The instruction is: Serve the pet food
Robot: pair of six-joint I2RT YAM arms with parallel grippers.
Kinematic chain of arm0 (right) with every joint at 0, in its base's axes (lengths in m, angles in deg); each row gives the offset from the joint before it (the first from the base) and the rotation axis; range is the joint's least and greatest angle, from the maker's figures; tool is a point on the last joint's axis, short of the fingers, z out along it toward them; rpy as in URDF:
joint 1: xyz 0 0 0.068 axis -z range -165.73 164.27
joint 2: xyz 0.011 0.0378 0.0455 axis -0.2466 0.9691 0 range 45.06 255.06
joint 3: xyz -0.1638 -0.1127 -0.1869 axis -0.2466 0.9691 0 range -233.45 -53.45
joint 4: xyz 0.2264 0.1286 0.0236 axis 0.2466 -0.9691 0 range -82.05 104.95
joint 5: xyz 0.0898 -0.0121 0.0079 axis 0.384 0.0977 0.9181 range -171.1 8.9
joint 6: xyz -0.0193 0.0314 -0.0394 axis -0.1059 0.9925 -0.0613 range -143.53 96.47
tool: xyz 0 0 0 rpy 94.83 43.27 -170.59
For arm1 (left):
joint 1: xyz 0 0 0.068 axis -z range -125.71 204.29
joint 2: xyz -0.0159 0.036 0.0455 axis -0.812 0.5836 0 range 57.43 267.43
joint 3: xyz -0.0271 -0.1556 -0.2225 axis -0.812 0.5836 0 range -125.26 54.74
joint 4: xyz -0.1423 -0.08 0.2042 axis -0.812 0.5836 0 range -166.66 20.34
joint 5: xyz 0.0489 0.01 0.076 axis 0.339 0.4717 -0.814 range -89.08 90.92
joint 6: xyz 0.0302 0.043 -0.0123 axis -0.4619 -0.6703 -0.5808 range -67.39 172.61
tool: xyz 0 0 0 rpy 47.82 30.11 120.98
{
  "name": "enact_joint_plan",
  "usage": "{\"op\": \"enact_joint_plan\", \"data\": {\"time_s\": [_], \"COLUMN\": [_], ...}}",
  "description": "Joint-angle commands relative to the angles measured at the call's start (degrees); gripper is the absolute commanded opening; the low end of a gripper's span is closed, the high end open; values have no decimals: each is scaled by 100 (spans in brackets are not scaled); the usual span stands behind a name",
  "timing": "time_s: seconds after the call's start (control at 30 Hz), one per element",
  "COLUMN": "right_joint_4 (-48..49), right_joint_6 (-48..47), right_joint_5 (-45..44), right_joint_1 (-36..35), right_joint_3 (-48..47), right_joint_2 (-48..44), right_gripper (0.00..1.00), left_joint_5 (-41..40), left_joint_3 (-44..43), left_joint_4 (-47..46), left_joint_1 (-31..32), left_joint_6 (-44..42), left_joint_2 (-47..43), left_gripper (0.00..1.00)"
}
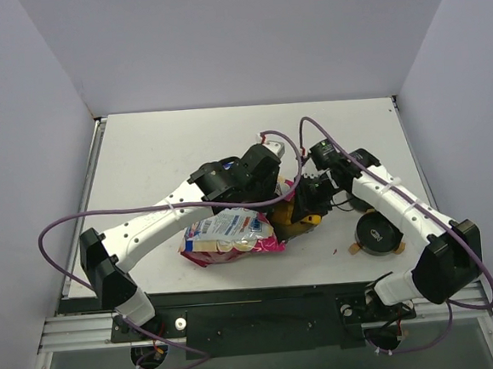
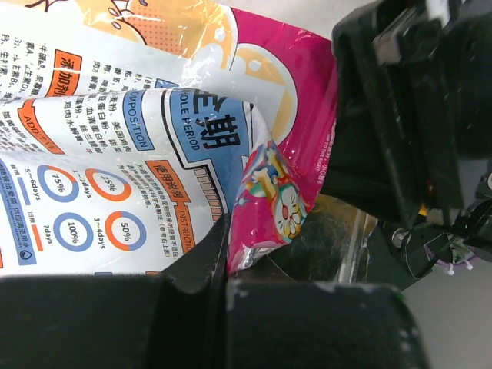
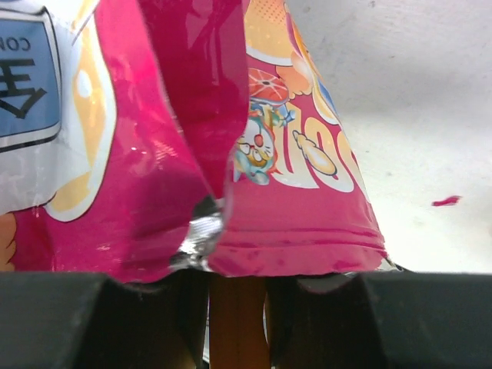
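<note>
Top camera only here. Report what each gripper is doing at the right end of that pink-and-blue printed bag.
Observer: Left wrist view: the left gripper is closed on a pink fold of the pink-and-blue printed plastic bag.
Operator: Now the right one.
Observer: Right wrist view: the bag's pink edge drapes over the right gripper; whether it is pinched, I cannot tell.
Operator: Check for an opening.
Observer: Silver lining shows at a gap in that edge.

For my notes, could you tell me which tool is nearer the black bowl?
The right tool, nearest the black bowl; the left tool sits farther left, at the bag.
</note>
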Motion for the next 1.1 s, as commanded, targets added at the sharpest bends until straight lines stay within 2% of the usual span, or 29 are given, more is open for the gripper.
{"op": "enact_joint_plan", "data": {"time_s": [0.0,0.07,0.2,0.3,0.47,0.6,0.7,0.77,0.93,1.07], "right_joint_4": [439,931,2388,3514,4177,4510,5264,5529,5478,4925], "right_joint_6": [-325,-176,650,1282,1820,2136,2707,2997,3112,2805], "right_joint_5": [-1818,-1442,-212,482,1275,1582,1952,2110,2312,2278], "right_joint_1": [-236,-403,-754,-1000,-1045,-896,-694,-544,-140,115], "right_joint_3": [-109,84,374,393,112,163,584,787,1359,1684], "right_joint_2": [76,181,252,409,955,780,351,156,-441,-907], "right_gripper": [6,0,0,0,0,0,0,0,0,0], "left_joint_5": [-263,-359,-701,-1376,-1686,-2037,-2275,-2450,-2565,-2416], "left_joint_3": [-357,-383,-515,-664,-410,-252,-94,73,346,452], "left_joint_4": [-116,-116,-11,279,104,51,42,-19,-221,-292], "left_joint_1": [89,89,89,63,54,54,10,-17,-148,-297], "left_joint_6": [80,80,106,421,545,581,651,695,695,695], "left_joint_2": [-11,-11,-37,-81,-292,-529,-749,-881,-1197,-1320], "left_gripper": [0,0,0,0,0,0,0,0,0,0]}}
